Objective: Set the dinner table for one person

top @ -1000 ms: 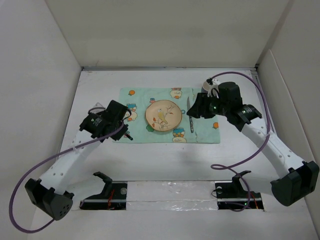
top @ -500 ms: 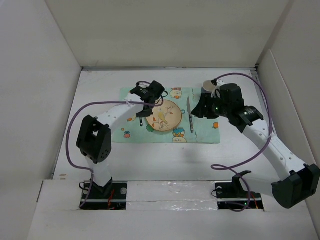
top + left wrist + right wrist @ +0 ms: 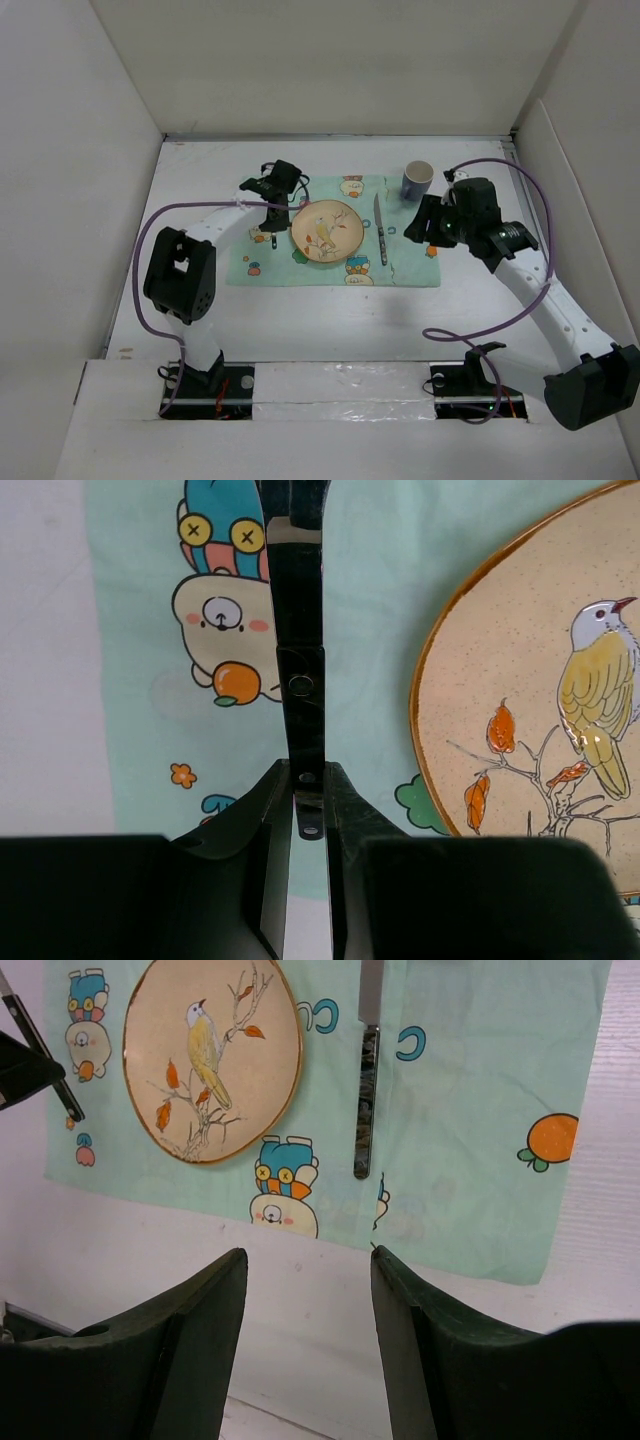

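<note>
Movement on both arms marks this moment. Beneath them the dinner table (image 3: 330, 315) spreads white, the placemat (image 3: 405, 265) lying on it ahead of the bases. A second ago the left gripper (image 3: 302, 790) hung back at the mat's near left corner; now it is clamped on the end of a dark-handled utensil (image 3: 298, 610), with the plate (image 3: 327, 230) just to its right. Fork or spoon, I cannot tell. The right gripper (image 3: 308, 1252), which held the cup (image 3: 418, 178), has backed away, jaws wide and empty; the cup stands beyond it, by the mat's far right corner. So the cup seems placed, and the utensil is likely the last piece. Count: one placemat, one plate, one knife (image 3: 380, 232) left of the right gripper, one cup, one utensil.
</note>
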`<state>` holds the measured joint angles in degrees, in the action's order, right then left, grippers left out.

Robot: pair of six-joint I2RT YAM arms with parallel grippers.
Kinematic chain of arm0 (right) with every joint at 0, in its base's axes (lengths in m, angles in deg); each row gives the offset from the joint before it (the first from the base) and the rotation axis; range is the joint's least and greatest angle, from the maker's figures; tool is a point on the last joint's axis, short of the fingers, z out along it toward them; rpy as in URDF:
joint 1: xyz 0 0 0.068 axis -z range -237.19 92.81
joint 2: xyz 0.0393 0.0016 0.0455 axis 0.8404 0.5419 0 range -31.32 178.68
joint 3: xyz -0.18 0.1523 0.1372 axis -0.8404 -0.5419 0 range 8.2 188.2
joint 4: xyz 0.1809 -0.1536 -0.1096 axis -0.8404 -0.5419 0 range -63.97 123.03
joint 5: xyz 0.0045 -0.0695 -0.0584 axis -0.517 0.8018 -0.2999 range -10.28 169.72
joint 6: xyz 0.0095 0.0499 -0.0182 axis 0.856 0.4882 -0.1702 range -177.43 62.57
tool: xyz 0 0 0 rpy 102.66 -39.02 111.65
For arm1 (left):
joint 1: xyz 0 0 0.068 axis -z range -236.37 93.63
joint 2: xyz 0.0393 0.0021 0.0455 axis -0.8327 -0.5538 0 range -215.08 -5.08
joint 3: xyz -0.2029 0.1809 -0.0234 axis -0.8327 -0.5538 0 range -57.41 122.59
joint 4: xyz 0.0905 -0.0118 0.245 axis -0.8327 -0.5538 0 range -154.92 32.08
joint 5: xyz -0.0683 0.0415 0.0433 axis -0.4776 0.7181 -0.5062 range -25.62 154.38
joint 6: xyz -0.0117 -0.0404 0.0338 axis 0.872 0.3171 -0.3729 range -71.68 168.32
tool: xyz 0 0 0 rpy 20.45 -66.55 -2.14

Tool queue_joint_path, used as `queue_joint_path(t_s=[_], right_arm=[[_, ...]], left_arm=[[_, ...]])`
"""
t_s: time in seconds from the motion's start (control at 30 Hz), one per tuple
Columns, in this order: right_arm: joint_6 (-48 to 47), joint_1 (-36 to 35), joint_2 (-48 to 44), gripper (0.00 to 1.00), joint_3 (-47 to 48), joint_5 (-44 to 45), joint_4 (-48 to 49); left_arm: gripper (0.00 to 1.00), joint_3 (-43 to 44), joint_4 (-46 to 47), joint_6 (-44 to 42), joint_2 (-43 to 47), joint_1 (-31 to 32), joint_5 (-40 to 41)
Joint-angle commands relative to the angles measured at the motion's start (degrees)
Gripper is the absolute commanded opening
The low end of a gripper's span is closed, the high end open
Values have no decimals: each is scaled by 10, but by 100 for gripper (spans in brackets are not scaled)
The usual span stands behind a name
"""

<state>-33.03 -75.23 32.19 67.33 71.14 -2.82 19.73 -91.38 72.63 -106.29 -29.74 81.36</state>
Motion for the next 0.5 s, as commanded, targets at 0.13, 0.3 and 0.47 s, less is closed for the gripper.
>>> queue_joint_path(t_s=[0.13,0.3,0.47], right_arm=[[2,6,2,58,3,13,0],[-1,17,3,58,-6,13,3],[-5,22,7,58,-6,8,3]], left_arm=[[0,-24,25,-44,-3,3,-12],[0,-54,39,-54,-10,3,-15],[0,-52,51,-67,-25,-4,-23]])
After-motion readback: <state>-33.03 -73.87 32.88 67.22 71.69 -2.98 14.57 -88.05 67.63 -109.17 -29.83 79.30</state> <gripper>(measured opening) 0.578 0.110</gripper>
